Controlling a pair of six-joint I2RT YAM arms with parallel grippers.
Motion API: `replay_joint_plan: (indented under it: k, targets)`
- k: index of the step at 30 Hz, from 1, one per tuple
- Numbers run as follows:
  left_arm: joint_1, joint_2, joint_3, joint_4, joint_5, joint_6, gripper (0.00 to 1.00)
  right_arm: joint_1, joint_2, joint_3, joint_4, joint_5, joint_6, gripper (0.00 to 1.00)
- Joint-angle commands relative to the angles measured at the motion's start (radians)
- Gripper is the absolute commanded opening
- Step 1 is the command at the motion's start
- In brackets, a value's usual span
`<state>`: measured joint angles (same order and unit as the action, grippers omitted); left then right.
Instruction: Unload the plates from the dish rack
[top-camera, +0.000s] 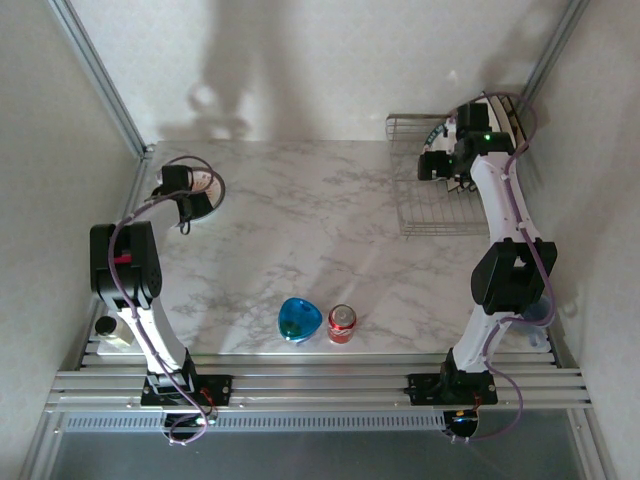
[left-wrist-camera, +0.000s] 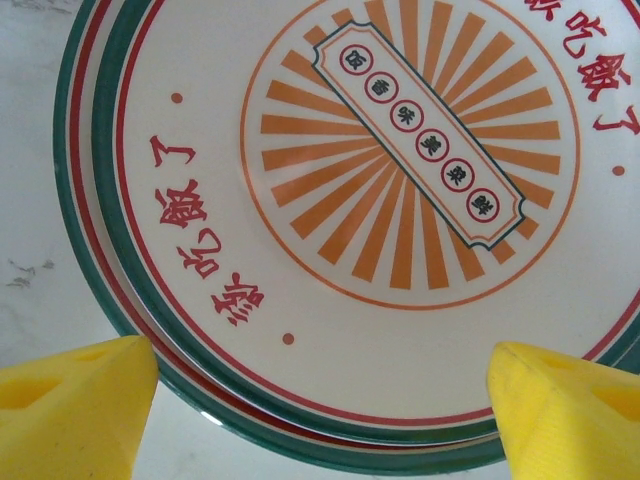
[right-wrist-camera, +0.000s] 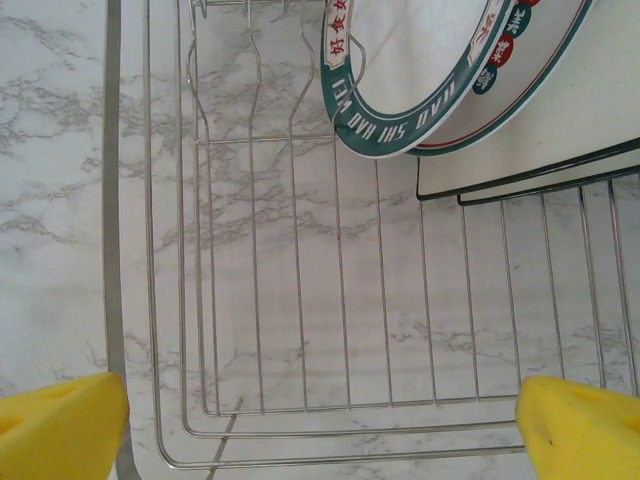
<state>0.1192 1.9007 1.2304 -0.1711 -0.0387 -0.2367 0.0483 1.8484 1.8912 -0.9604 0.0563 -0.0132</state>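
Two round white plates (left-wrist-camera: 400, 150) with an orange sunburst, red writing and green rims lie stacked on the marble at the far left (top-camera: 207, 190). My left gripper (left-wrist-camera: 320, 415) (top-camera: 190, 207) hovers over their near edge, open, with a yellow fingertip (left-wrist-camera: 70, 410) at each side. The dish rack (top-camera: 440, 215) (right-wrist-camera: 113, 250) stands at the far right. More round plates (right-wrist-camera: 400, 110) and square cream plates (right-wrist-camera: 540, 150) lean at its far end (top-camera: 490, 115). My right gripper (right-wrist-camera: 320, 435) (top-camera: 440, 168) hangs open above the rack's bare wire floor, holding nothing.
A glossy blue bowl (top-camera: 299, 320) and a red can (top-camera: 342, 323) sit near the front middle of the marble table (top-camera: 300, 230). A small jar (top-camera: 110, 330) stands by the left arm's base. Walls and frame posts close in on both sides.
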Motion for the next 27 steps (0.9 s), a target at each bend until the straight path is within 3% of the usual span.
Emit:
replay_joint_plan:
  k: [1, 4, 7, 11, 15, 27]
  targets:
    - [-0.012, -0.008, 0.038, -0.055, -0.023, 0.032, 0.86, 0.007, -0.037, -0.011, 0.003, 0.009, -0.013, 0.99]
    - [-0.027, -0.031, 0.100, -0.135, -0.053, 0.065, 0.89, 0.008, -0.035, 0.001, -0.005, 0.018, -0.011, 0.99]
    - [-0.052, -0.073, 0.167, -0.194, -0.040, 0.093, 1.00, 0.007, -0.024, 0.015, -0.012, 0.033, -0.007, 0.99]
    - [-0.099, -0.059, 0.335, -0.362, 0.025, 0.146, 1.00, 0.006, 0.005, 0.030, -0.016, 0.084, 0.003, 0.99]
    - [-0.157, -0.004, 0.497, -0.545, -0.042, 0.203, 0.99, -0.001, 0.050, 0.067, 0.015, 0.073, 0.032, 0.99]
    - [-0.167, 0.019, 0.547, -0.566, -0.006, 0.234, 1.00, -0.028, 0.349, 0.390, -0.019, 0.132, 0.045, 0.99]
